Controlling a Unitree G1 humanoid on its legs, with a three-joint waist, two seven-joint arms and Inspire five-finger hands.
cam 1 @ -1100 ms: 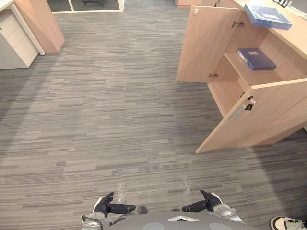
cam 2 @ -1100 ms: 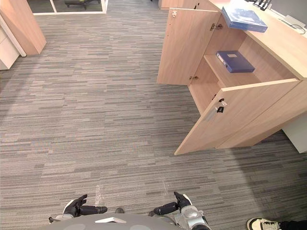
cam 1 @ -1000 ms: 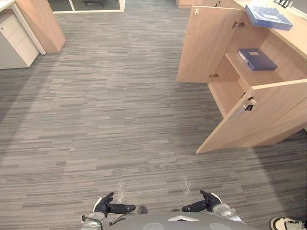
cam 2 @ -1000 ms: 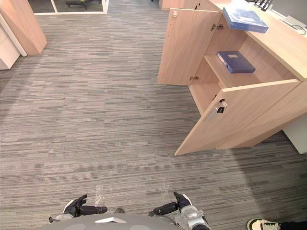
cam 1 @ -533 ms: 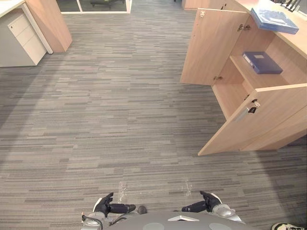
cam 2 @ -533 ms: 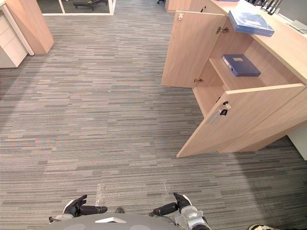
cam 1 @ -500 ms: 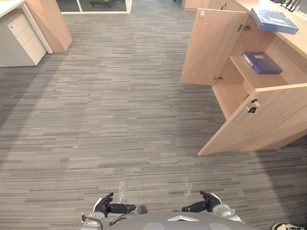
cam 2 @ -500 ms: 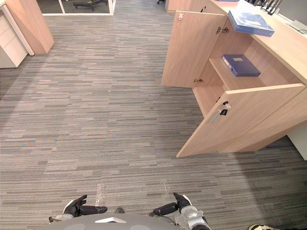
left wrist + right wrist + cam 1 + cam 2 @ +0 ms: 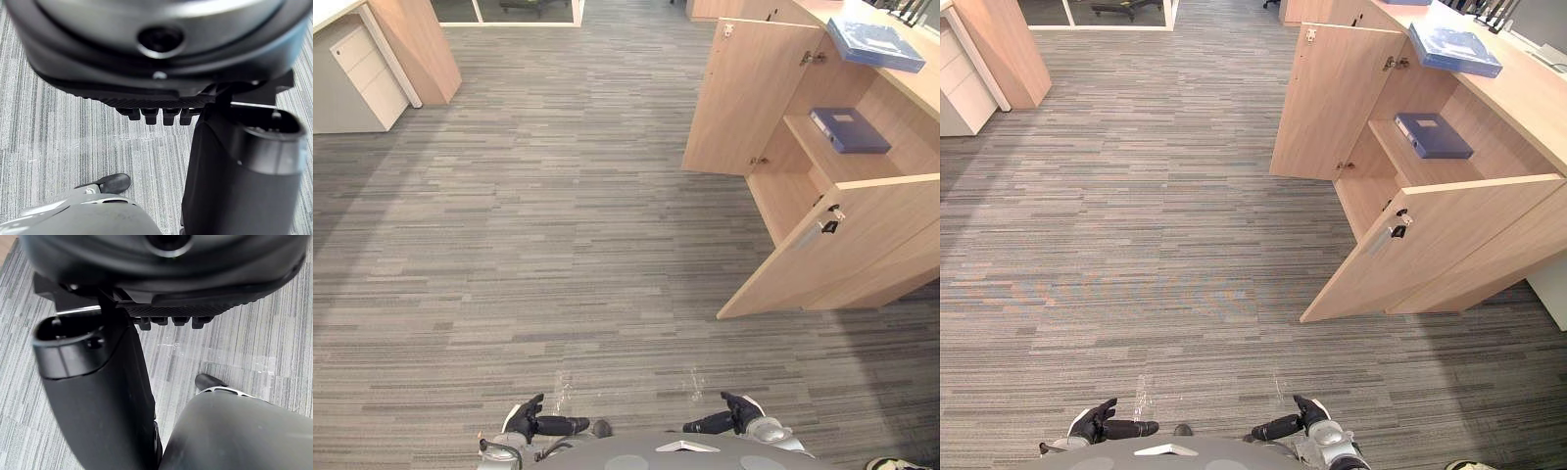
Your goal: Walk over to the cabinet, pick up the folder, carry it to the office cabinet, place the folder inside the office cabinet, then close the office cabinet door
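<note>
- Locate the office cabinet (image 9: 1528, 98), a light wood unit standing on grey striped carpet (image 9: 558, 215).
- Note that both of its doors stand open: the far door (image 9: 1332, 98) swings out toward the open floor, and the near door (image 9: 1430, 250), fitted with a metal handle (image 9: 1378, 238), angles out toward the robot.
- Find the light blue folder (image 9: 1453, 47) lying flat on top of the office cabinet, above the open compartment.
- Find the dark blue folder (image 9: 1433, 135) lying flat on the shelf (image 9: 1408, 162) inside the office cabinet, between the two doors.
- Check the left hand (image 9: 522, 420): it hangs low over the carpet, well apart from the office cabinet. Its fingers (image 9: 151, 115) are relaxed and hold nothing.
- Check the right hand (image 9: 741, 411): it is also low over the carpet, the nearer of the two hands to the office cabinet but well apart from the near door. Its fingers (image 9: 178, 322) are relaxed and empty.
- Observe a white drawer unit (image 9: 357, 73) far across the carpet from the office cabinet.
</note>
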